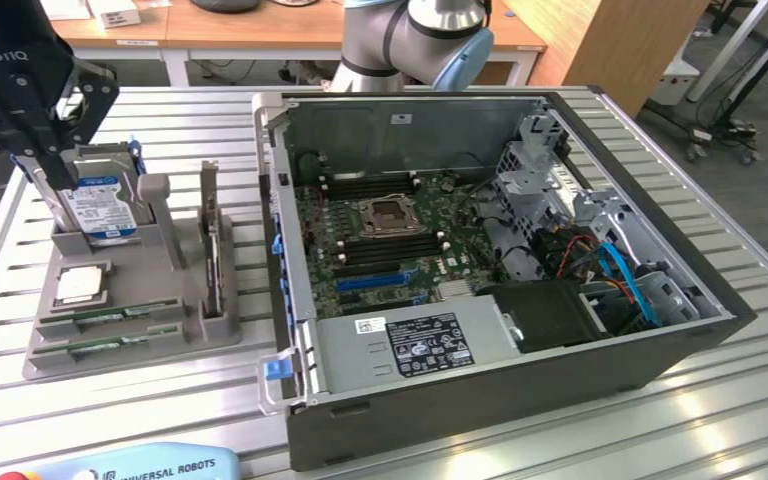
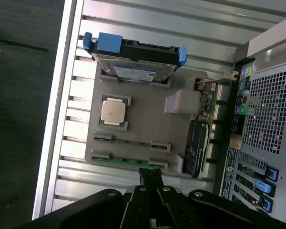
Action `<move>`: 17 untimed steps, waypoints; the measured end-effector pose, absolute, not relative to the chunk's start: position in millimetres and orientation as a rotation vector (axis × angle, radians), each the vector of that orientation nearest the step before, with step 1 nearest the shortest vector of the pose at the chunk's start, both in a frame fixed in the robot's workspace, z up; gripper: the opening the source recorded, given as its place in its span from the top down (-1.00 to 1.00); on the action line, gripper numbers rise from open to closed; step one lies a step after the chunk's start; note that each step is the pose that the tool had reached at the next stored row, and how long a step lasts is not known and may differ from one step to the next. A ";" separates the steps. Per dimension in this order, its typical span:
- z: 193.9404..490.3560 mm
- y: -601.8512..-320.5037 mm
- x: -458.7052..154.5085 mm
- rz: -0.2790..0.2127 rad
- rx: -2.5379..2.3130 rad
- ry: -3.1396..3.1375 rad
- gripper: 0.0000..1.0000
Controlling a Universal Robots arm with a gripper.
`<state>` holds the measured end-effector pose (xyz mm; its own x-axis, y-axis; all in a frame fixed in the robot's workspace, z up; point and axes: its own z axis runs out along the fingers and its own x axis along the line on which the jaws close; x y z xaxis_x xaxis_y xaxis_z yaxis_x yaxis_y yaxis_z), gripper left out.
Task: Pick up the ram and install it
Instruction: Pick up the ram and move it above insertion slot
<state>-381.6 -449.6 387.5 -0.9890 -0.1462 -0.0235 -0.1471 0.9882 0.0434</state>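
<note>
Hovering empty, gripper pinched together, over the grey holder, the ram slotted on edge along its edge farthest from the hard drive, top exposed, likely for grasping.

Unobstructed ram; upright hard drive nearby

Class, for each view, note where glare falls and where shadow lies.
Exterior view: glare whitens the table slats, while inside the computer case it is dimmer. Wrist view: the slats glare pale, and the gripper is a dark mass.
</note>
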 end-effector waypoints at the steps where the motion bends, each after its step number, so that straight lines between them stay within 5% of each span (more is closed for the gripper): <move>1: 387.4 -449.5 -381.6 0.070 -0.245 3.111 0.80; 17: 387.4 -449.5 -381.7 0.074 -0.645 3.059 0.80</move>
<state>-381.7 -449.5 387.4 -0.9147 -0.4034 -0.0234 -0.4040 0.9137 0.0434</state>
